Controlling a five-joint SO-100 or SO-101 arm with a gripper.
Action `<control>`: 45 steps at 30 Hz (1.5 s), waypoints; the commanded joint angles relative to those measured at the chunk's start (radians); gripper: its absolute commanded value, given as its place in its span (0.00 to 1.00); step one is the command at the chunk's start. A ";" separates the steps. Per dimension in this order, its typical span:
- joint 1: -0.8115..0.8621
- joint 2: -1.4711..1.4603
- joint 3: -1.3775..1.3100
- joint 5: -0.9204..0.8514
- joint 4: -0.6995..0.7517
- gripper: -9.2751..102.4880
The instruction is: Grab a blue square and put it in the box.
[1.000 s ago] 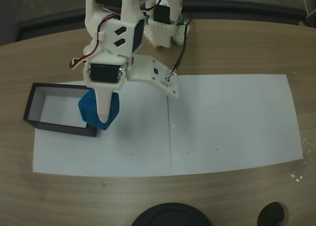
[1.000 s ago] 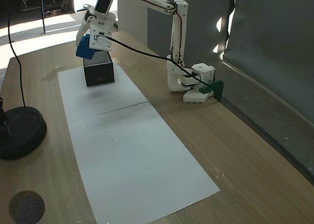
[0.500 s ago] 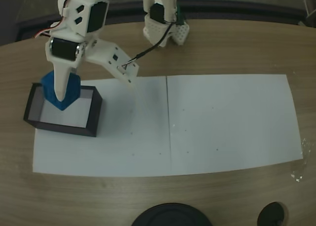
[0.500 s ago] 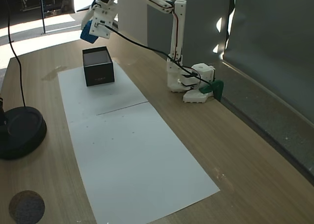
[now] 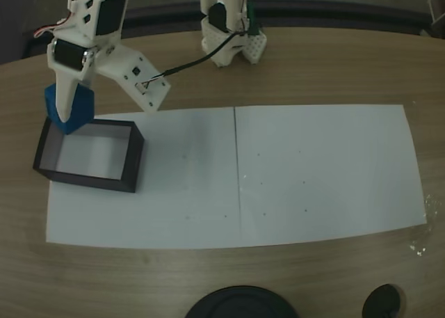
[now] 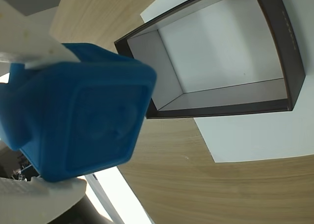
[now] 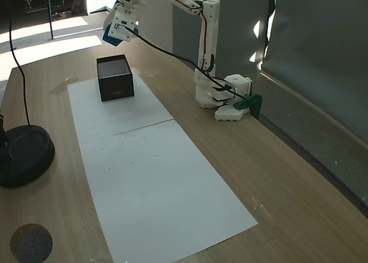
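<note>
In a fixed view we saw, at far left, the claw (image 5: 68, 115) clenched on the blue square (image 5: 78, 108), held aloft just beyond the far left corner of the box (image 5: 132, 166); we judged the cube not yet over the opening; the box lay below and slightly rightward, its long axis running left to right on the paper (image 5: 313, 172) covering the desk (image 5: 334, 67); the wrist view showed the cube (image 6: 78, 121) tilted, one face toward the camera, no long axis of its own.

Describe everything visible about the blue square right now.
The blue square is a bright-blue cube with rounded edges and a shallow recessed panel on one face, smooth like plastic. It is tilted and off the table, clamped between the white fingers of the tool. It hangs by the box's far left corner; the box's pale inside holds nothing.
</note>
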 commanded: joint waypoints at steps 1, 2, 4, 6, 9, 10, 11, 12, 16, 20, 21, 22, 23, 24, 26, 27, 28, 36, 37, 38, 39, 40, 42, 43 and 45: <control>0.020 0.044 -0.046 -0.003 -0.012 0.17; 0.026 0.035 -0.035 -0.003 -0.012 0.17; 0.031 0.012 -0.020 -0.003 -0.012 0.17; 0.041 -0.020 -0.002 -0.003 -0.012 0.17; 0.048 -0.071 0.005 -0.003 -0.012 0.17; 0.049 -0.089 0.005 -0.003 -0.012 0.17; 0.051 -0.104 0.003 -0.003 -0.012 0.17; 0.052 -0.118 -0.003 -0.002 -0.012 0.17; 0.051 -0.137 -0.005 0.003 -0.012 0.17; 0.052 -0.137 -0.005 0.000 -0.012 0.17; 0.052 -0.138 -0.005 0.000 -0.014 0.17; 0.054 -0.138 -0.005 -0.002 -0.014 0.17; 0.054 -0.140 -0.005 -0.002 -0.014 0.17; 0.054 -0.141 -0.005 -0.002 -0.014 0.17; 0.054 -0.147 -0.005 0.002 -0.014 0.17; 0.054 -0.149 -0.003 0.002 -0.014 0.17; 0.054 -0.149 0.002 0.002 -0.014 0.17; 0.052 -0.152 0.006 0.006 -0.014 0.17; 0.051 -0.152 0.006 0.006 -0.014 0.17; 0.051 -0.152 0.006 0.006 -0.014 0.17; 0.051 -0.152 0.006 0.006 -0.014 0.17; 0.051 -0.152 0.006 0.006 -0.014 0.17; 0.051 -0.152 0.006 0.006 -0.014 0.17; 0.052 -0.152 0.006 0.006 -0.014 0.17; 0.052 -0.152 0.006 0.008 -0.014 0.20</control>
